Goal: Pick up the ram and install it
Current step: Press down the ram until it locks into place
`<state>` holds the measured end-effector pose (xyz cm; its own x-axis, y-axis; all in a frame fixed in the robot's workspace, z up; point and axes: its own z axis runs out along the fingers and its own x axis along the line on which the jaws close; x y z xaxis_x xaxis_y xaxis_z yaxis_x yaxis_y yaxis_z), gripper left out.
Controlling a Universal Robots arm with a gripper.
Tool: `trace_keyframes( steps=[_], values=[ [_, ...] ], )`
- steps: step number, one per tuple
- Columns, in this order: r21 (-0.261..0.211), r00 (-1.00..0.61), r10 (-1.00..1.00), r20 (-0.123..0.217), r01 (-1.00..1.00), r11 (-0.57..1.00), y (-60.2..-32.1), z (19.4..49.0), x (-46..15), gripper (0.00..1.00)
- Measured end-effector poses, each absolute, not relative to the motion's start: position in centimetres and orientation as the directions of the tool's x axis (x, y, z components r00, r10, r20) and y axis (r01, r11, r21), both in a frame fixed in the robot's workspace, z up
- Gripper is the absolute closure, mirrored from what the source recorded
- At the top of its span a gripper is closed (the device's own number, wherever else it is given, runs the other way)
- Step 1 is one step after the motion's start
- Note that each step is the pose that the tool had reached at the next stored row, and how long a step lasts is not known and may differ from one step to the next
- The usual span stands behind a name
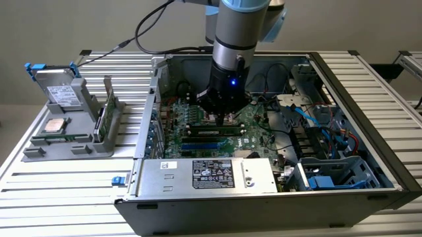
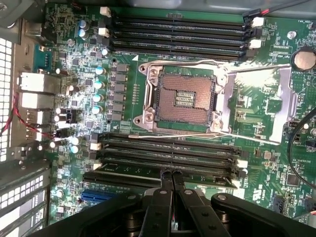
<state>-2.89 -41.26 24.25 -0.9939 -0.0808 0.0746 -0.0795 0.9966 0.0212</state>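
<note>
Exterior view: your gripper (image 1: 223,117) is down inside the open PC case (image 1: 369,94) on the table (image 1: 59,197), right over the ram (image 1: 212,132), which lies seated in a motherboard slot.

Wrist view: fingers (image 2: 163,190) pressed together, gripping nothing, tips at the ram (image 2: 163,172) in the slot bank just beside the open CPU socket (image 2: 183,98).

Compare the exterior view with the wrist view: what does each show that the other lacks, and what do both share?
Exterior alone: the grey holder beside the case with a silver processor chip, and the power supply. Wrist alone: the open, empty processor socket. Both: the shut pincer over the ram, which lies along a black slot on the green motherboard.
</note>
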Motion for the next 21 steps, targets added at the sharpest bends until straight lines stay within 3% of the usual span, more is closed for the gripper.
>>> trace_keyframes(
  steps=[21],
  values=[
    [0.021,-0.995,-0.073,0.072,-0.072,0.997,-42.5,24.3,-3.2,0.9]
  ],
)
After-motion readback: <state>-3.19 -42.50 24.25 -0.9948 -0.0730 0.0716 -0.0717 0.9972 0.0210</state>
